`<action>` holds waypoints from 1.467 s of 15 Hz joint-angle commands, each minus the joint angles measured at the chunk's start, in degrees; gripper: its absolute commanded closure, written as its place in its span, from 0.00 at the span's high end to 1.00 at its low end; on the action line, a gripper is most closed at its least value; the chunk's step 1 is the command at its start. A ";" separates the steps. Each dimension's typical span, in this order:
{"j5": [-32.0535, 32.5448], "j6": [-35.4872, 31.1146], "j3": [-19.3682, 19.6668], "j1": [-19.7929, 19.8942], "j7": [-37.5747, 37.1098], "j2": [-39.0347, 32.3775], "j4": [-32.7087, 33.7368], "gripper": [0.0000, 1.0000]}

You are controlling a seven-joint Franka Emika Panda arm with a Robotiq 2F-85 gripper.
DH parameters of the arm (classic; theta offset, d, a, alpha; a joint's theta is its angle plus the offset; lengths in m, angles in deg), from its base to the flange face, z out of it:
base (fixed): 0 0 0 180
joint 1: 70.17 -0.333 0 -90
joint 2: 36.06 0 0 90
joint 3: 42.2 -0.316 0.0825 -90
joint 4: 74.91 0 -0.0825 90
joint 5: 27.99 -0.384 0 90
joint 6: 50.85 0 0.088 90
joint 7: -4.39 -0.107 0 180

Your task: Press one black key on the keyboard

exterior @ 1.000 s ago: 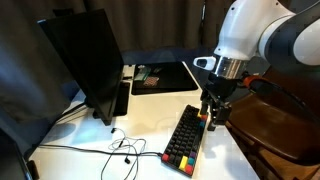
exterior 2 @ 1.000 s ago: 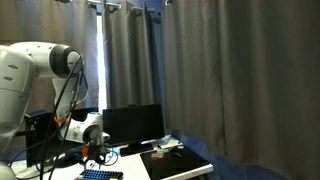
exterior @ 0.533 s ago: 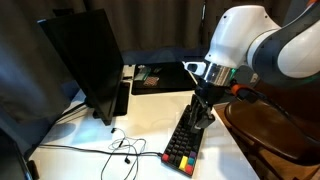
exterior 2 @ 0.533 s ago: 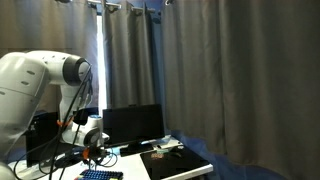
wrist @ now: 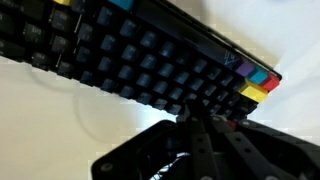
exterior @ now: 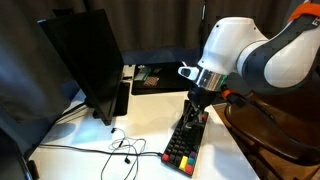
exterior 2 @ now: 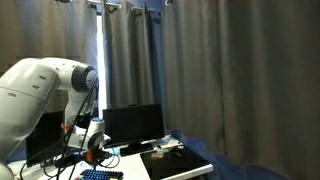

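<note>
The keyboard point(exterior: 184, 138) lies lengthwise on the white table, mostly black keys with red, yellow and green keys at its near end. In an exterior view only its edge point(exterior 2: 100, 175) shows at the bottom. My gripper point(exterior: 194, 112) hangs just above the keyboard's far half with its fingers together. In the wrist view the keyboard point(wrist: 140, 60) fills the top, its coloured keys at the right, and my shut gripper point(wrist: 190, 118) points down at the black keys near the front row. Whether the fingertips touch a key I cannot tell.
A large black monitor point(exterior: 85, 60) stands at the table's far left. A black desk mat point(exterior: 165, 76) lies behind the keyboard. A thin cable with earbuds point(exterior: 118, 150) trails across the white table point(exterior: 90, 140) left of the keyboard. Dark curtains hang behind.
The gripper has closed from wide open to shut. The arm has moved left and down, from beside the keyboard's far end to over its black keys.
</note>
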 commanded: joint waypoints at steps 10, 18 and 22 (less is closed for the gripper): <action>5.36 -0.85 0.78 0.52 -1.21 -4.02 3.19 0.00; 5.45 -0.85 0.91 0.56 -1.24 -4.41 3.25 0.00; 5.42 -0.75 0.81 0.65 -1.19 -4.84 3.34 0.00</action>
